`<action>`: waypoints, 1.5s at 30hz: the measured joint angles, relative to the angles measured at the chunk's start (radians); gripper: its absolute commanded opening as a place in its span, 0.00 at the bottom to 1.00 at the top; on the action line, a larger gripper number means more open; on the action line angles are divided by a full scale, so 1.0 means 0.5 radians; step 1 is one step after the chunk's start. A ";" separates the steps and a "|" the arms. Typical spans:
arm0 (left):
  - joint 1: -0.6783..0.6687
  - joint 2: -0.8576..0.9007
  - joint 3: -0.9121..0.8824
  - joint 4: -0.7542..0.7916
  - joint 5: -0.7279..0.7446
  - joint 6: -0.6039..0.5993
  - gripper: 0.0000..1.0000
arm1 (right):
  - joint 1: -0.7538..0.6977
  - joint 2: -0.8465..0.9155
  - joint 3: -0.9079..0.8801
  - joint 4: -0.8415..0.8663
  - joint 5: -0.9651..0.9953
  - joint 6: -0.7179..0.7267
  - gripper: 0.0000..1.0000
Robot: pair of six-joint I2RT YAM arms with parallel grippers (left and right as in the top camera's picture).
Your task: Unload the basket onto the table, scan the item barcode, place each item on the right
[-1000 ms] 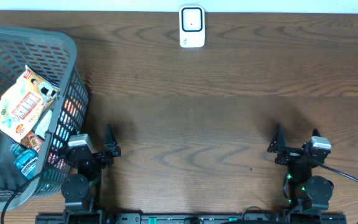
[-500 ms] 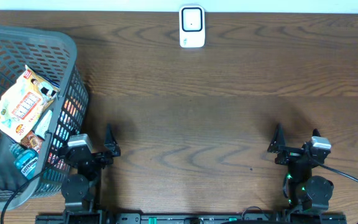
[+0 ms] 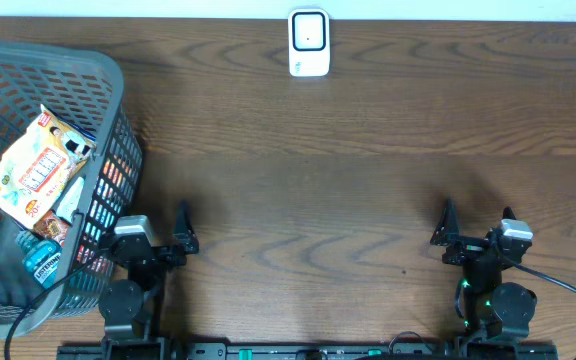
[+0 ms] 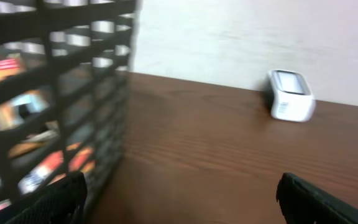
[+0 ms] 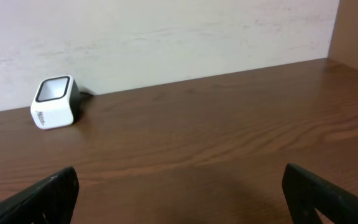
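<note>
Dark wood-grain table [image 3: 348, 180] against a pale wall, nothing on the middle of the surface. A white barcode scanner [image 3: 309, 42] stands at the far edge, centre, window facing the arms (so an item can be presented from the robot's side). At the far left sits a grey plastic basket [image 3: 108, 75] holding the groceries: a snack packet [image 3: 36, 165] lying on top, a blue-labelled bottle [image 3: 40, 255] lower down, other packs only glimpsed through the mesh. Which of these is to be scanned cannot be told.

Left gripper [image 3: 180, 235] is starting to move at the near edge, just beside the basket wall, jaws spread wide and empty; in the left wrist view the fingers [image 4: 48, 202] frame the mesh on the left and the scanner far ahead. Right gripper [image 3: 446, 228] sits at the near right, also wide open, holding nothing, well apart from both basket and scanner.

Items lie to the left of the left gripper, inside the basket, not touched. Judged: task not started; the left arm is best placed to reach in, since the basket is on its side.
</note>
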 measured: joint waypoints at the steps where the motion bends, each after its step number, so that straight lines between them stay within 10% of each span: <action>1: 0.001 0.000 0.000 0.009 0.056 0.000 0.98 | 0.000 0.000 0.000 0.000 0.000 -0.001 0.99; 19: 0.000 0.130 0.469 -0.017 0.945 -0.267 0.98 | 0.000 0.001 0.000 0.001 0.000 -0.001 0.99; 34: 0.001 1.213 1.800 -0.452 1.298 -0.521 0.98 | 0.000 0.001 0.000 0.000 -0.001 -0.001 0.99; 45: -0.002 1.485 1.938 -0.218 2.095 -0.410 0.98 | 0.000 0.001 0.000 0.000 -0.001 -0.001 0.99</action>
